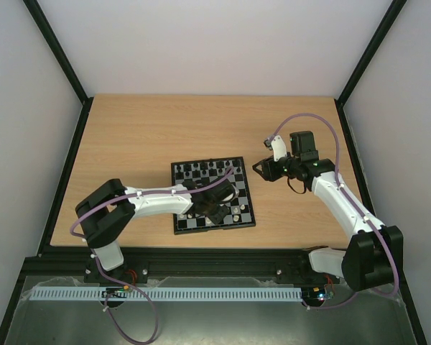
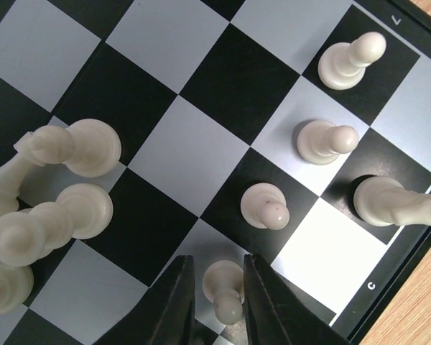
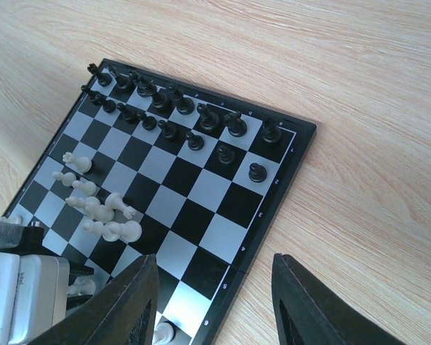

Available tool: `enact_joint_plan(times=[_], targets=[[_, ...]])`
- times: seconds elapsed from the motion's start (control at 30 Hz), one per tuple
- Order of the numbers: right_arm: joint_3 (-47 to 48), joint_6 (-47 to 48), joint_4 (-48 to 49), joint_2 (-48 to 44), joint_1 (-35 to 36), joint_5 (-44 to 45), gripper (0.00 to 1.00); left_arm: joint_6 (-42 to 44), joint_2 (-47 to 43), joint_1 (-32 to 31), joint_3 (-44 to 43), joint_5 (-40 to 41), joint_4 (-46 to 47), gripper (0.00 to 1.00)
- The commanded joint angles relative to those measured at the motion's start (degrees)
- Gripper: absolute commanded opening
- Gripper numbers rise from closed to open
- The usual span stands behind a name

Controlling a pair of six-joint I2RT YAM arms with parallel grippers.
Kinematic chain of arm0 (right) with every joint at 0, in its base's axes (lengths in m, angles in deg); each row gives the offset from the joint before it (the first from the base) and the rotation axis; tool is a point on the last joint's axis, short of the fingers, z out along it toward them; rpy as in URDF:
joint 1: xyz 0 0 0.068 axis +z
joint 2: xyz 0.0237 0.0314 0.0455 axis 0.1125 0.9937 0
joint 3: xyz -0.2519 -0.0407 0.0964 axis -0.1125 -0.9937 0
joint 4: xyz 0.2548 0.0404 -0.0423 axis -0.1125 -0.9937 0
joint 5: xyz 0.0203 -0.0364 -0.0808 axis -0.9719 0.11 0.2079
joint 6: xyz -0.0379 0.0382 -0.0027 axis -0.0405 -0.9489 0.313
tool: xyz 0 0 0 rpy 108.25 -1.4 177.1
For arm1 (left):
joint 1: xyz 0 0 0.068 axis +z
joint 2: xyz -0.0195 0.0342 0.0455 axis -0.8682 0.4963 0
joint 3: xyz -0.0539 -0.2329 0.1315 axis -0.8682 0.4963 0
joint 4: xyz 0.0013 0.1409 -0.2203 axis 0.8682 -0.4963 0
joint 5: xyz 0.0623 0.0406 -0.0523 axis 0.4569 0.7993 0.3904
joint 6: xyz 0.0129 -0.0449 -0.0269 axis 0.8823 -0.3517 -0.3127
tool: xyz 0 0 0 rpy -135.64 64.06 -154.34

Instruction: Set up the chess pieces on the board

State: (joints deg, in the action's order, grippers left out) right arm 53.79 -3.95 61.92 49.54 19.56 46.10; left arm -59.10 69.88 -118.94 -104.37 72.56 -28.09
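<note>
The board lies mid-table. Black chess pieces stand in two rows along its far side. My left gripper hangs low over the near corner, its fingers slightly open around an upright white pawn on a light square, with a thin gap on the left side. Three more white pawns stand in a diagonal line beyond it, and a taller white piece leans at the board's edge. Several white pieces crowd together on the left, some tipped over. My right gripper is open and empty above the table to the right of the board.
The wooden table surrounds the board, with black rails along its sides. The left arm reaches across the board's near half. The right arm stands to the right of the board.
</note>
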Motion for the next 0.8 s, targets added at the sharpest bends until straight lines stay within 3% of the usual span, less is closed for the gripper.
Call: enact_joint_plan(times=[0.0,0.23,0.47,0.77], targets=[[-0.21,0.69,-2.23,0.69,-0.21,-1.20,0.45,0.08,-2.17,0.44,-0.51,0.16,-1.91,0.25],[-0.22,0.69,-2.32,0.59,-0.20,-1.07,0.45,-0.82,-7.88,3.46,-3.18,-1.54,-0.42,0.32],[-0.20,0.86,-2.29,0.50,-0.21,-0.78,0.45,-2.18,-3.86,6.17,-6.37,1.40,-2.78,0.29],[-0.24,0.95,-2.39,0.67,-0.22,-0.87,0.45,-1.84,1.34,6.39,-9.54,1.02,-3.05,0.33]])
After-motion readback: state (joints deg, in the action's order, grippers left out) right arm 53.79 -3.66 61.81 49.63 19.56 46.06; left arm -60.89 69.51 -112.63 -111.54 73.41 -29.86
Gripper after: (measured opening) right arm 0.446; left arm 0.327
